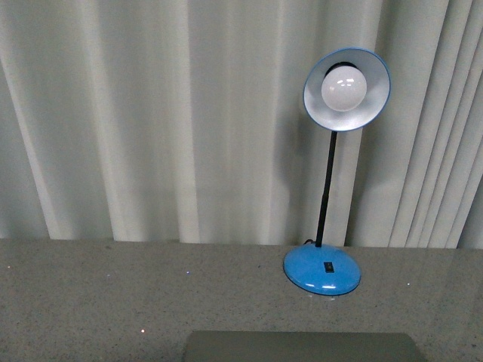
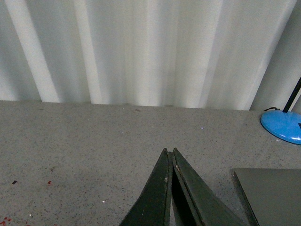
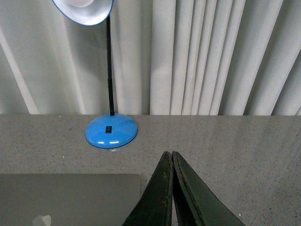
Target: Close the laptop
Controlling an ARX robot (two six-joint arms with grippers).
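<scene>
The laptop (image 1: 302, 347) lies flat on the speckled grey table, lid down, and only its far grey edge shows at the bottom of the front view. Its plain grey lid (image 3: 70, 197) fills the lower corner of the right wrist view, with a pale logo (image 3: 42, 220) on it. A corner of the lid (image 2: 273, 193) also shows in the left wrist view. My left gripper (image 2: 170, 151) is shut on nothing, hanging over bare table beside the laptop. My right gripper (image 3: 169, 154) is shut and empty too, just past the lid's other side edge. Neither arm shows in the front view.
A blue desk lamp (image 1: 323, 271) with a black stem and a round white bulb (image 1: 343, 87) stands behind the laptop, to the right. Its base (image 3: 111, 131) lies ahead of the right gripper. White pleated curtains (image 1: 151, 113) hang along the table's far edge.
</scene>
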